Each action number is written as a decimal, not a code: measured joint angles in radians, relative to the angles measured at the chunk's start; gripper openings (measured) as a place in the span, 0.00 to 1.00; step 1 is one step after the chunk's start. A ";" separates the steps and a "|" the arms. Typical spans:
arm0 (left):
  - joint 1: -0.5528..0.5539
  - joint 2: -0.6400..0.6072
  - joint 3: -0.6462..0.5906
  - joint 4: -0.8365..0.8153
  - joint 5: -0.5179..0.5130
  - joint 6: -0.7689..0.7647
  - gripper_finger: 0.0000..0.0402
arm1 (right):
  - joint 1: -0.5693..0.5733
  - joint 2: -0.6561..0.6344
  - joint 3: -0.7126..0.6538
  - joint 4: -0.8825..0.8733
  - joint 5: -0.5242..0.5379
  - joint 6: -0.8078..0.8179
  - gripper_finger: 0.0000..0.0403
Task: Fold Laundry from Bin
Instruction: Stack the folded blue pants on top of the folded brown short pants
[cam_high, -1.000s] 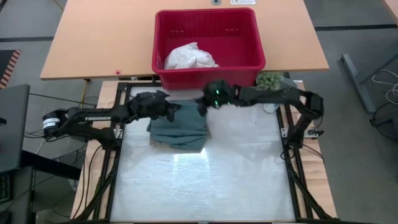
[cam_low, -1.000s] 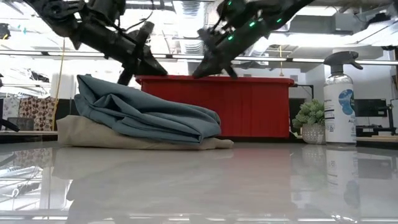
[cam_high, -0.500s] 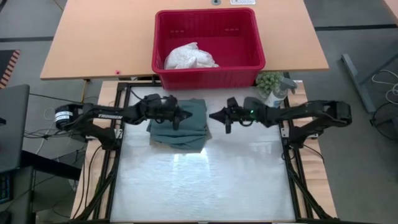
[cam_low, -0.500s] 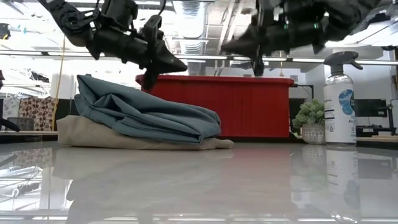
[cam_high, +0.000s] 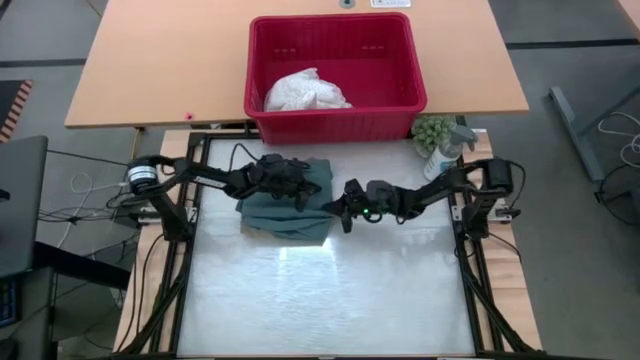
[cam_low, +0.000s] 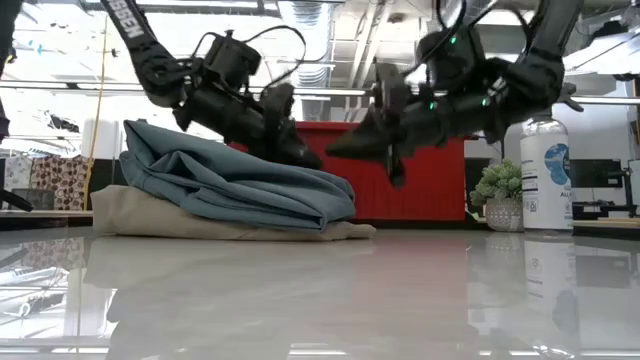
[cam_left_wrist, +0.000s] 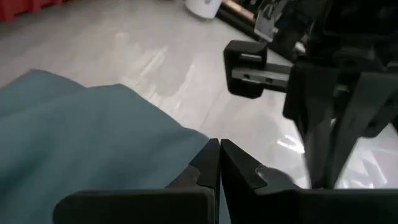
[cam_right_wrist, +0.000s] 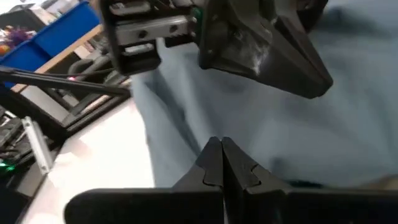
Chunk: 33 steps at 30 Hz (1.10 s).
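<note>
The dark teal garment lies folded on top of the beige garment, at the far left of the white table. The white garment lies crumpled in the red bin behind the table. My left gripper is shut and hovers just above the teal garment's right part. My right gripper is shut, just off the garment's right edge, and points at it. In the low view both grippers, left and right, show clear of the cloth.
A spray bottle and a small potted plant stand at the table's far right corner. The bin stands on a wooden table beyond the far edge. The near half of the white table is bare.
My left gripper has gone toward the table's right and down, over the teal garment. My right gripper has left the bin's front, moved a little to the right, then come down and back toward the garment's right edge. The garments have not moved.
</note>
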<state>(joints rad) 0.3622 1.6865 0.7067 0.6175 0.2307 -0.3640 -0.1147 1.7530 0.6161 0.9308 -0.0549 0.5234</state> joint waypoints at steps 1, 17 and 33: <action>0.000 0.016 0.007 0.000 0.000 0.006 0.00 | -0.004 0.019 -0.001 0.013 0.004 0.001 0.04; 0.023 0.115 0.042 -0.123 -0.012 0.004 0.00 | 0.059 0.145 0.011 0.002 -0.069 0.044 0.04; 0.046 0.115 0.042 -0.145 -0.060 -0.006 0.00 | 0.086 0.046 0.015 -0.147 -0.089 -0.107 0.12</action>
<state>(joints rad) 0.4084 1.8011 0.7486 0.4729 0.1709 -0.3697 -0.0283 1.7989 0.6306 0.7835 -0.1435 0.4167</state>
